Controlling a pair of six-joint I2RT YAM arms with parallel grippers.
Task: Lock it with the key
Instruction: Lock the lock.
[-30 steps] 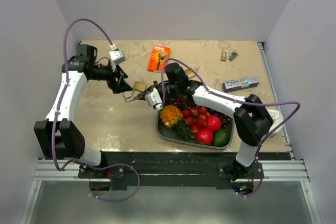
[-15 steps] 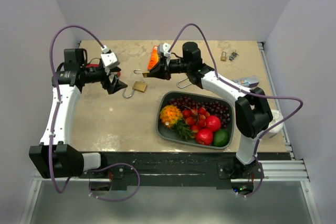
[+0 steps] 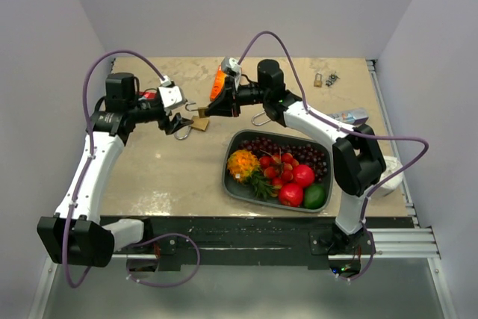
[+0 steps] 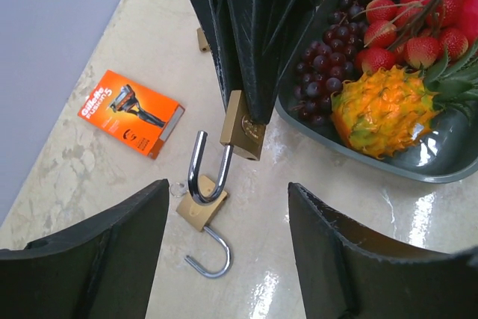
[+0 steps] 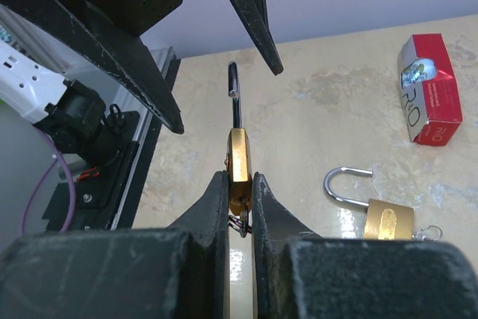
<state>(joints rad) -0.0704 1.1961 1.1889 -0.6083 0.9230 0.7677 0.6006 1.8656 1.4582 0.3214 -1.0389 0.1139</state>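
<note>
while the right gripper (image 5: 239, 178) is clenched on the brass body of a padlock (image 5: 239, 151) and holds it clear of the table (image 3: 164, 177), the shackle (image 4: 205, 173) of that padlock stands open and points away from its tips, toward the left gripper (image 4: 226, 188). the left gripper is released. its jaws are spread wide, one on each side of the open shackle, and touch neither the shackle nor the brass body. the two grippers face each other tip to tip, close but apart.

a small dark bit (image 5: 240, 222) hangs at the padlock's end, between the right gripper's pads. whether it is the key cannot be told.

just beneath the held padlock, in the gap between the left gripper's jaws, a second padlock (image 4: 200, 211) lies flat on the table with its own shackle open. it is touched by neither gripper.

an orange razor box (image 4: 131, 113) lies on the far side of the right gripper. on the near side of that gripper, under its forearm, stands a grey fruit tray (image 3: 233, 184) with grapes, strawberries and a yellow spiky fruit (image 4: 381, 110). ahead of the right gripper and off to one side, a red box (image 5: 429, 98) lies on the table.
</note>
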